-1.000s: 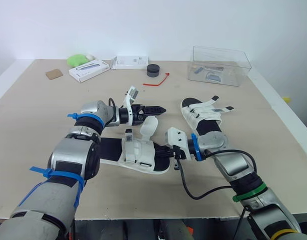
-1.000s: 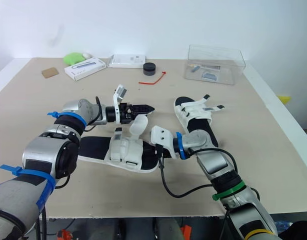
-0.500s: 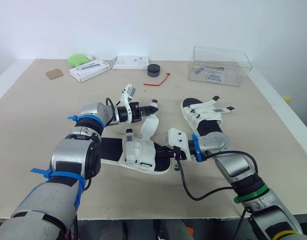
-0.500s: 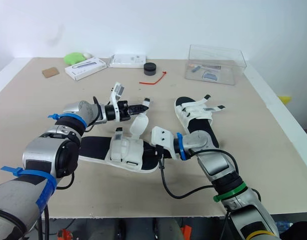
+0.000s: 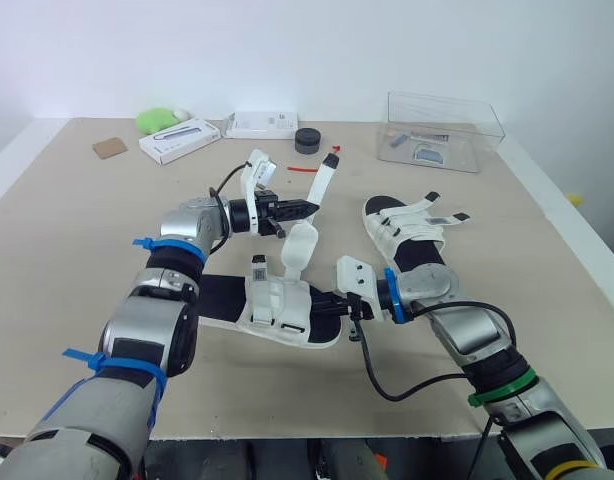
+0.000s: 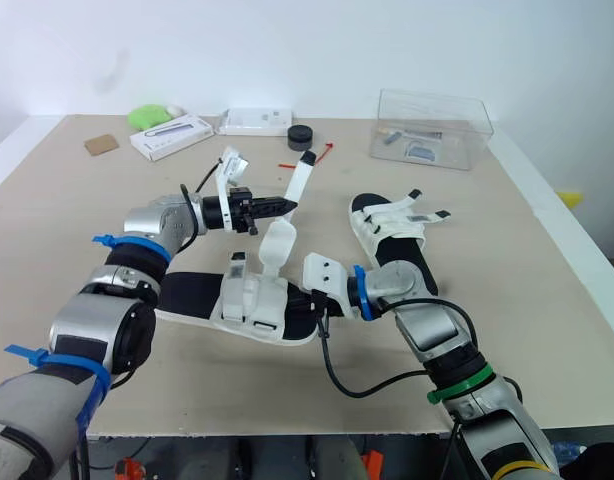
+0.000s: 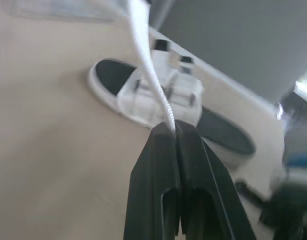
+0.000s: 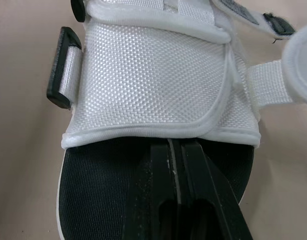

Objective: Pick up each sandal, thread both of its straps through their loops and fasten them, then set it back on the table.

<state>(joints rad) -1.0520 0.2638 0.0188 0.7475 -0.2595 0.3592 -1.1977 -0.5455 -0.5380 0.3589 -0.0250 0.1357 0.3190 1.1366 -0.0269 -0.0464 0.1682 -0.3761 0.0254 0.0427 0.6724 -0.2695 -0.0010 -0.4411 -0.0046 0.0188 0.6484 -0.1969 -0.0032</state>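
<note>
Pinching white strap [image 5: 325, 178], left tool [image 5: 310, 206]

The near sandal [image 5: 277, 305] lies flat, 1 strap [image 5: 324, 180] raised; far sandal [image 5: 412, 240] alongside.

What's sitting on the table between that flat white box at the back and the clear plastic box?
A small black round object and, slightly nearer the robot, a thin red tie. Both head views show them.
</note>
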